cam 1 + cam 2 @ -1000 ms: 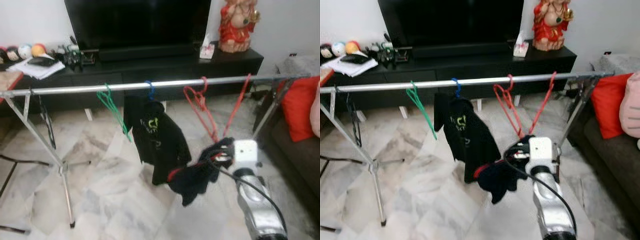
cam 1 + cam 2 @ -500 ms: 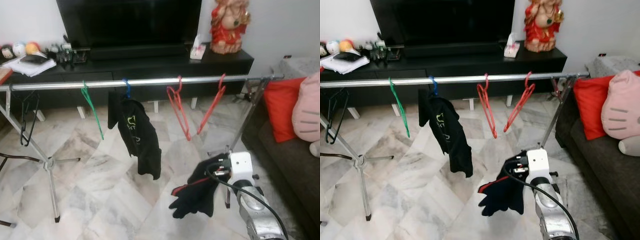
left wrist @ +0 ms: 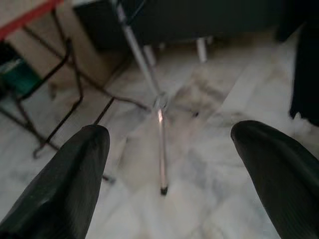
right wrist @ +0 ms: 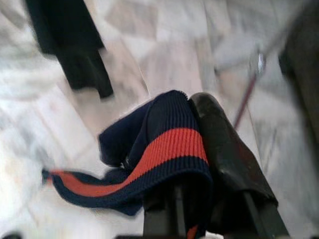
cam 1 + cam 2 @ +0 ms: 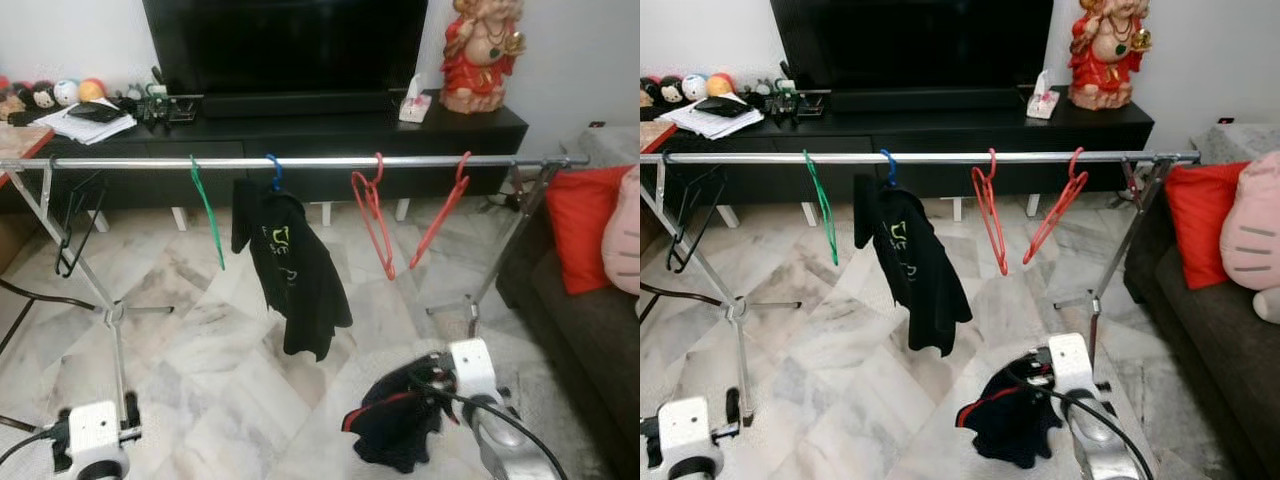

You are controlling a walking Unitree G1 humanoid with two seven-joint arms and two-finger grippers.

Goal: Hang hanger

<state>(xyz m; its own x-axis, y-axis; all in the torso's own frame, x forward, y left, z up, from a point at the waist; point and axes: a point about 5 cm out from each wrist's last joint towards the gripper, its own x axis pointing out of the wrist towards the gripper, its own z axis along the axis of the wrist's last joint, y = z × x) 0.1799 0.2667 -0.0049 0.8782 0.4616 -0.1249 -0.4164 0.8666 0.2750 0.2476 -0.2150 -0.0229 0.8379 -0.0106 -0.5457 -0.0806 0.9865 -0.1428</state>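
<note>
1. The right tool (image 4: pixel 199 164) sits low at the lower right of the head views, clamped on a dark navy garment (image 5: pixel 395 430) with a red stripe; one black finger (image 4: pixel 224 149) shows beside the folded cloth.
2. Whether a hanger is inside that bundle cannot be told from these pictures.
3. The left tool (image 3: pixel 164 164) is low at the lower left, its fingers spread wide with nothing between them, pointing at the marble floor (image 5: pixel 200 350).
4. Across the upper middle runs the silver rail (image 5: pixel 300 161), well above the load. It carries a green hanger (image 5: pixel 207 210), a black shirt (image 5: pixel 290 270) on a blue hook, and two red hangers (image 5: pixel 375 215).
5. Risk, as I judge it: the limp cloth may slip from the grip on the lift, or snag a red hanger and knock it off the rail.
</note>
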